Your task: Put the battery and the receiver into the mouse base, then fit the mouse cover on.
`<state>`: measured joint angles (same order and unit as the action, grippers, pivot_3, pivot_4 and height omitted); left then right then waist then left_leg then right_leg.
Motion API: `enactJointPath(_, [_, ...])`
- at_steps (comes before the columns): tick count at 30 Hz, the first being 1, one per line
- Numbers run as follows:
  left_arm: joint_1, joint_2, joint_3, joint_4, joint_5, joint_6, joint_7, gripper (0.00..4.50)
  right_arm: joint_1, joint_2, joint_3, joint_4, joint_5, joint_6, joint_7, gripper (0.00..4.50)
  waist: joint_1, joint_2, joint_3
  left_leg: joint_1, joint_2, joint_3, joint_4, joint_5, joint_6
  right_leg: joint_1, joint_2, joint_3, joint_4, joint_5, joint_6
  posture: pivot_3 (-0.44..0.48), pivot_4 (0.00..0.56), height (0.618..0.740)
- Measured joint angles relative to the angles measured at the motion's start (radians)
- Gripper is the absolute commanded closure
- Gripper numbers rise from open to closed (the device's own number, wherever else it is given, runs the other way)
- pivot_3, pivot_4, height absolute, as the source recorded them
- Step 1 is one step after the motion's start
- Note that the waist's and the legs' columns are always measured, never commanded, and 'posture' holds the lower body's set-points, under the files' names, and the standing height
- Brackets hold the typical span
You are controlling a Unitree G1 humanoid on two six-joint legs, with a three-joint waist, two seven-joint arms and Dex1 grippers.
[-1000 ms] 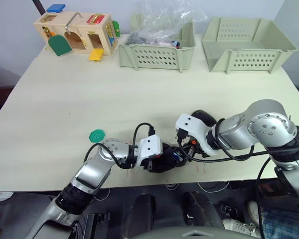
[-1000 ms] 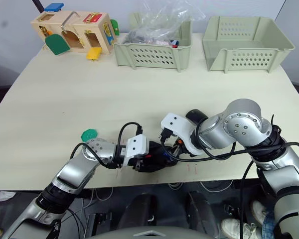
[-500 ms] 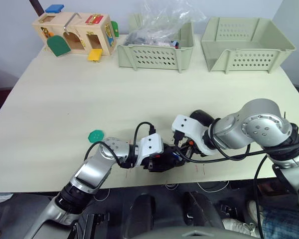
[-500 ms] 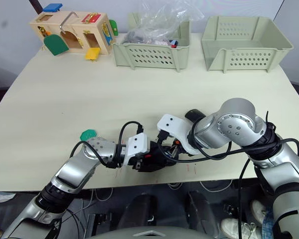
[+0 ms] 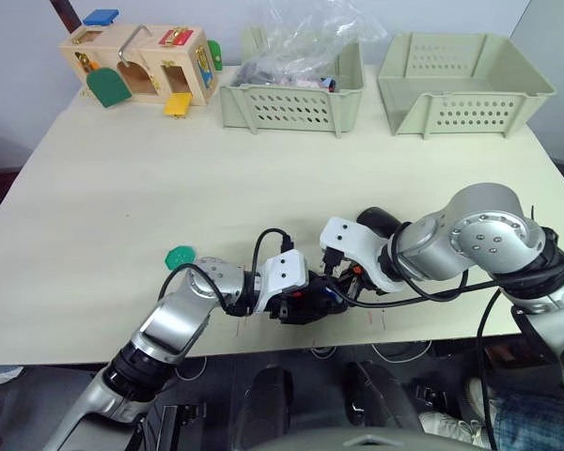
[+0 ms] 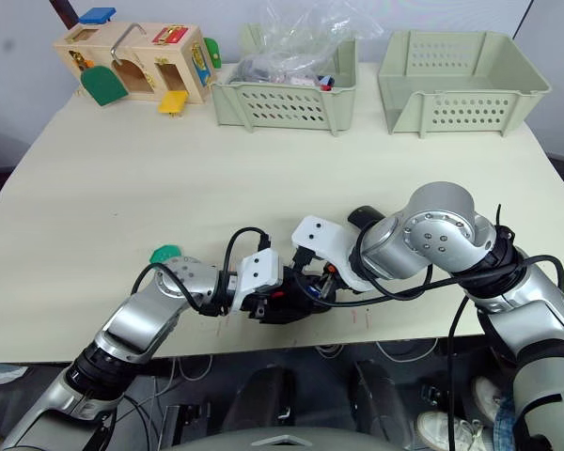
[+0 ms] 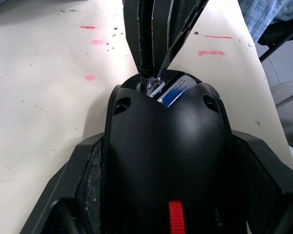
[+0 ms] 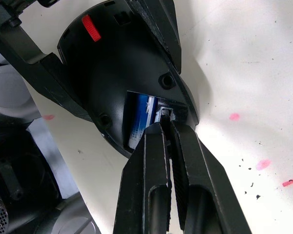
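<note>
Near front edge of table [image 5: 122, 207], mouse base [image 7: 168, 161] clamped between left gripper [image 5: 301, 303] fingers [image 7: 83, 180], one finger pressed to each side of the body, red scroll wheel toward the wrist. Open compartment at the far end of the base, facing the right gripper [image 8: 166, 124]. Battery [image 8: 139, 119], blue and white, lying inside that compartment.

Right gripper fingers [image 8: 146, 161] nearly closed, tips pinching a small silvery receiver [image 8: 164, 114] right at the compartment's edge, just beside the battery. Tips touching the rim of the base.

Mouse cover [image 5: 378, 222] resting on table just behind the right gripper's wrist, apart from the base.

Green round piece [image 5: 181, 255] on table near left forearm. At table's far edge: wooden latch box [image 5: 141, 61], two pale green baskets [image 5: 296, 99], one holding a plastic bag [image 5: 310, 38].
</note>
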<state>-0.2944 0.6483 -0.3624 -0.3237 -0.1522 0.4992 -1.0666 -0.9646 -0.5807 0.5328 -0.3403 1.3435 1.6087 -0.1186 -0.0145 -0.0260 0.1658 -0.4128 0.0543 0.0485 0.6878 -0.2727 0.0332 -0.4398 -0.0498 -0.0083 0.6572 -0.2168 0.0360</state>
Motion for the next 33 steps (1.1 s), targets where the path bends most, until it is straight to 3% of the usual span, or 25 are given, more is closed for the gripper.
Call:
enactJointPath(17, [0.030,0.005,0.004,-0.007,0.011,-0.046,0.015,1.52,-0.023,0.017,0.041,0.015,-0.015,0.000,0.007,4.50,-0.002,0.000,-0.001,0.000,0.000,0.000,0.000,0.000,0.000,0.000,0.000,0.000,0.000,0.000,0.000,0.000,0.150,0.740])
enactJointPath(20, [0.029,0.002,0.002,-0.001,0.011,-0.053,0.015,1.55,-0.020,0.027,0.039,0.037,-0.016,0.000,0.015,3.53,-0.002,0.000,-0.001,0.000,0.000,0.000,0.000,0.000,0.000,0.000,0.000,0.000,0.000,0.000,0.000,0.000,0.150,0.740])
enactJointPath(21, [0.027,0.002,0.001,0.001,0.012,-0.054,0.014,1.55,-0.020,0.040,0.037,0.040,-0.018,0.000,0.016,3.10,-0.001,0.001,-0.001,0.000,0.000,0.000,0.000,0.000,0.000,0.000,0.000,0.000,0.000,0.000,0.000,0.000,0.150,0.740])
enactJointPath(22, [0.025,0.000,-0.001,0.002,0.011,-0.055,0.013,1.55,-0.020,0.037,0.031,0.044,-0.023,0.000,0.013,2.39,0.000,0.001,-0.001,0.000,0.000,0.000,0.000,0.000,0.000,0.000,0.000,0.000,0.000,0.000,0.000,0.000,0.150,0.740])
enactJointPath(24, [0.024,-0.004,-0.002,0.005,0.011,-0.058,0.011,1.55,-0.020,0.024,0.025,0.048,-0.042,0.000,0.016,1.72,0.001,0.001,-0.001,-0.001,0.000,0.000,0.000,0.000,0.000,0.000,0.000,0.000,-0.001,0.000,0.000,0.000,0.150,0.740])
enactJointPath(33, [0.023,-0.009,-0.002,0.007,0.009,-0.055,0.008,1.55,0.016,-0.152,-0.143,-0.124,-0.001,-0.016,0.191,1.72,0.005,0.002,-0.001,-0.002,0.000,-0.001,-0.001,0.000,0.000,0.000,0.000,-0.001,-0.002,0.000,0.000,0.000,0.150,0.740])
